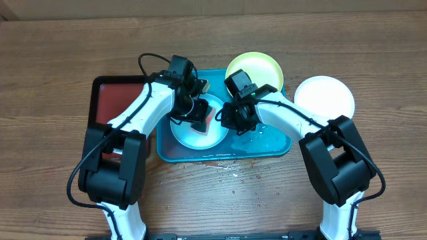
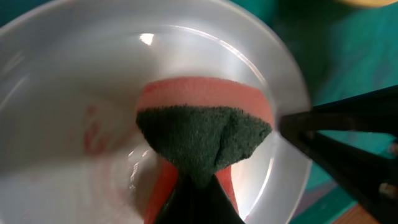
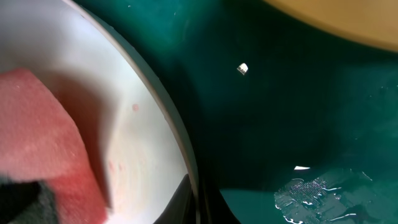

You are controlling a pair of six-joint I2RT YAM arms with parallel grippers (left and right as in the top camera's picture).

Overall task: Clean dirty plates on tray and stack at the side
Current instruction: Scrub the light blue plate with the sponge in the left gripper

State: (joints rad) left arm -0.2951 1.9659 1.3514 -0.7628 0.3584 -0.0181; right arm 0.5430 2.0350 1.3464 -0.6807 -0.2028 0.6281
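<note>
The sponge [image 1: 202, 119] sits in a plate [image 1: 193, 138] on the tray [image 1: 270, 143], with a second plate [image 1: 263, 67] right-behind it and a third plate [image 1: 325, 97] farther right on the table [image 1: 373, 53].

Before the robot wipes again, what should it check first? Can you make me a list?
1. The sponge is held by the left gripper: ok, it is pinched and folded.
2. The sponge touches the plate: ok, it presses on the white centre.
3. The plate is clean: not ok, red smears show beside the sponge.
4. The right gripper steadies the plate: cannot tell, it sits at the rim but its grip is unclear.
5. The plate lies in the blue tray: ok.
</note>
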